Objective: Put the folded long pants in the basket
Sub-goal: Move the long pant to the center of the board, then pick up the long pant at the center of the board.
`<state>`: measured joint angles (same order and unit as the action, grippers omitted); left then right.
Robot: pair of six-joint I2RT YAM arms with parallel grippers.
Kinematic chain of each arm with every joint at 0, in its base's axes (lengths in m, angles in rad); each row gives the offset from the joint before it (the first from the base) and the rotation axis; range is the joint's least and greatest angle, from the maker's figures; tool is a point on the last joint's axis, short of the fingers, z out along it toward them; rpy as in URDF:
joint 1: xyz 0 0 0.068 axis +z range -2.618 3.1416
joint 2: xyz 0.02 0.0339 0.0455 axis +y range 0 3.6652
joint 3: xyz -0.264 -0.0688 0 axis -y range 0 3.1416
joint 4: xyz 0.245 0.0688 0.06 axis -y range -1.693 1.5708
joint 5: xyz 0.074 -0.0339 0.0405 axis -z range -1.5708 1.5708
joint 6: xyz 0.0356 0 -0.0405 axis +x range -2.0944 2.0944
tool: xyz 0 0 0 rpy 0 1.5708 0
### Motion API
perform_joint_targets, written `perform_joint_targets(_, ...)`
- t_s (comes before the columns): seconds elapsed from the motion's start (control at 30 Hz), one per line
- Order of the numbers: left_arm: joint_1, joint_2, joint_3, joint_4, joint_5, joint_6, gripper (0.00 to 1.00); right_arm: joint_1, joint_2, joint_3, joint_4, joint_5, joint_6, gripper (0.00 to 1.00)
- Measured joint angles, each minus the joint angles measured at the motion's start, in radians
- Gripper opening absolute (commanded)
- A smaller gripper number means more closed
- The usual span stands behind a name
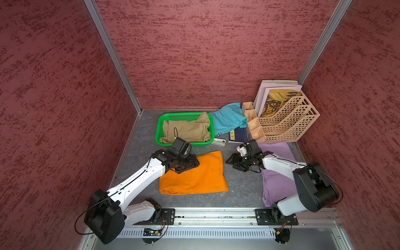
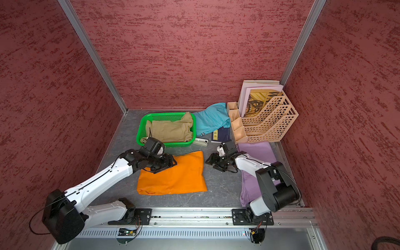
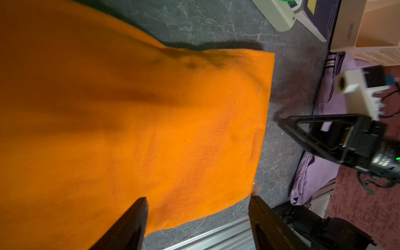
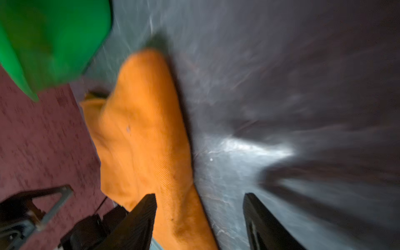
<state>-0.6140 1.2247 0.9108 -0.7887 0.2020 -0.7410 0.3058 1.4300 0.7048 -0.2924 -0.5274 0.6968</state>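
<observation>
Though both stand apart and empty, left hand (image 3: 198, 200) hangs over the orange folded pants' (image 1: 199, 175) corner, right hand (image 4: 199, 194) just off their opposite edge.

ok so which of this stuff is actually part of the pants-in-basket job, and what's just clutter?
Job: green basket, khaki pants already in it, orange pants, teal pants, lilac pants.
Lying about: beige file rack, stapler, dark blue book.
</observation>
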Motion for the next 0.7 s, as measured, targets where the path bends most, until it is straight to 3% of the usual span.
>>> perform_joint_targets(0.13, -0.146, 0.161, 0.131, -0.034, -0.079, -0.016, 0.82, -0.112, -0.081, 0.003, -0.063, 0.066, -0.057, 0.71)
perform_joint_targets(0.37, -0.373, 0.572, 0.488, -0.125, -0.241, -0.041, 0.85, -0.167, -0.052, 0.000, -0.096, 0.076, -0.093, 0.71)
perform_joint_targets(0.5, -0.432, 0.785, 0.644, -0.193, -0.305, -0.048, 0.84, -0.197, -0.048, -0.004, -0.095, 0.072, -0.108, 0.71)
perform_joint_targets(0.7, -0.449, 0.904, 0.752, -0.309, -0.367, -0.061, 0.80, -0.222, -0.047, -0.029, -0.093, 0.059, -0.133, 0.71)
